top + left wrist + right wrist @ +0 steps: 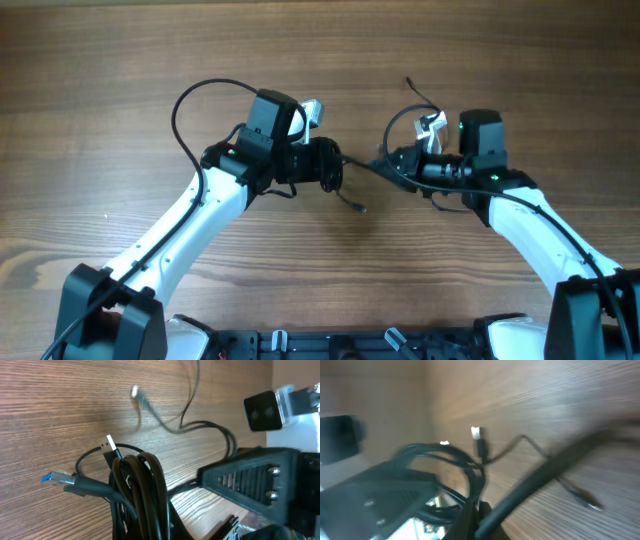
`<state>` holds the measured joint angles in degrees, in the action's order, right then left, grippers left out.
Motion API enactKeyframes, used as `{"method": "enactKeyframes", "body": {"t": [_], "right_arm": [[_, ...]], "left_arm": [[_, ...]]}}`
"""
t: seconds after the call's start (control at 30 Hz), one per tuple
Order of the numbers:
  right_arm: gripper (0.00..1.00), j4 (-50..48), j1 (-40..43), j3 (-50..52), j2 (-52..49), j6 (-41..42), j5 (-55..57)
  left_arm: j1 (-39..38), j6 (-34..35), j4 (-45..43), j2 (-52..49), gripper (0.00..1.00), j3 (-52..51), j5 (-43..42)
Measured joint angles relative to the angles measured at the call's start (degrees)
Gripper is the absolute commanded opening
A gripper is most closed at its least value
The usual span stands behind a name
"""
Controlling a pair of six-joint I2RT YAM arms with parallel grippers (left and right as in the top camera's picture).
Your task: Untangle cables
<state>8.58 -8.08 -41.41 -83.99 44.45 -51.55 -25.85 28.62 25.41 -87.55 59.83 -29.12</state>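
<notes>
The cables (358, 166) are thin black cords stretched between my two grippers above the middle of the table. My left gripper (333, 166) is shut on a bundle of their loops (142, 485). A silvery plug (111, 446) and a blue-tipped plug (54, 478) stick out of that bundle. My right gripper (393, 160) is shut on a cord of the same tangle (476, 472), which is blurred in the right wrist view. One loose end (355, 205) hangs in the air between the arms. Another loose end (411, 84) curls away behind the right gripper.
The wooden table (120, 60) lies under both arms. Thicker black arm cables (190, 105) loop off the left arm and the right arm (545, 215). The right arm's black gripper body (250, 477) fills the right side of the left wrist view.
</notes>
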Motion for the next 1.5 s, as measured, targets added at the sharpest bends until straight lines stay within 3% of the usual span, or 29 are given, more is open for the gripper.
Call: {"method": "enactKeyframes", "body": {"t": [0.1, 0.2, 0.27, 0.3, 0.43, 0.53, 0.63, 0.73, 0.77, 1.13, 1.2, 1.23, 1.27, 1.33, 1.47, 1.5], "right_arm": [[0.04, 6.7, 0.0, -0.2, 0.3, -2.1, 6.6], [0.04, 9.6, 1.4, 0.3, 0.3, -3.6, 13.7], [0.04, 9.6, 1.5, 0.4, 0.3, -4.0, 16.1], [0.05, 9.6, 1.5, 0.4, 0.3, -4.3, 17.6], [0.05, 9.2, 2.1, 0.4, 0.4, -7.5, 20.8], [0.05, 9.0, 3.9, 0.5, 2.1, -9.5, 21.9], [0.05, 8.5, 4.2, 0.5, 3.3, -10.1, 22.3], [0.05, 8.5, 4.2, 0.5, 3.3, -10.4, 23.9], [0.05, 8.6, 4.2, 0.5, 3.3, -10.7, 24.2], [0.05, 9.5, 4.2, 0.5, 3.3, -13.3, 25.0], [0.05, 9.6, 4.2, 0.5, 3.3, -13.3, 25.1], [0.05, 9.8, 4.2, 0.5, 3.3, -13.3, 25.1], [0.05, 10.2, 4.2, 0.5, 3.3, -13.3, 25.1], [0.05, 11.7, 4.2, 0.5, 3.3, -13.3, 25.0], [0.04, 12.9, 4.2, 0.5, 3.3, -14.9, 26.4], [0.04, 14.1, 4.2, 0.5, 3.3, -15.3, 27.9]], "left_arm": [[-0.2, 1.4, -0.9, 0.0, 0.29, -0.3, 2.0], [1.7, 2.1, -1.5, 0.0, 0.68, -0.3, 6.1], [2.3, 2.2, -1.6, 0.0, 0.74, -0.3, 7.7], [2.3, 2.3, -1.4, 0.0, 0.83, -0.3, 8.0], [2.3, 2.4, -0.2, 0.0, 0.86, -0.3, 8.4], [2.3, 3.5, 0.7, 0.0, 0.64, -0.3, 8.3], [2.2, 4.4, 1.7, 0.0, 0.64, -0.3, 8.5], [0.8, 4.9, -0.6, -0.8, 0.84, -0.3, 8.7], [0.1, 4.7, -1.9, -1.5, 0.99, -0.3, 8.7], [-2.8, 5.1, -4.5, -12.6, 1.00, 3.0, 13.8], [-4.9, 5.0, -4.7, -14.1, 0.97, 4.5, 15.6], [-6.4, 4.7, -4.9, -15.2, 0.82, 5.2, 16.3], [-8.3, 3.9, -4.5, -16.9, 0.60, 5.5, 17.1], [-10.1, 1.2, -0.6, -18.0, 0.04, 5.7, 18.9], [-10.5, -3.6, 8.2, -18.1, 0.04, 6.1, 27.9], [-9.5, -4.0, 12.9, -17.8, 0.04, 6.3, 34.4]]}}
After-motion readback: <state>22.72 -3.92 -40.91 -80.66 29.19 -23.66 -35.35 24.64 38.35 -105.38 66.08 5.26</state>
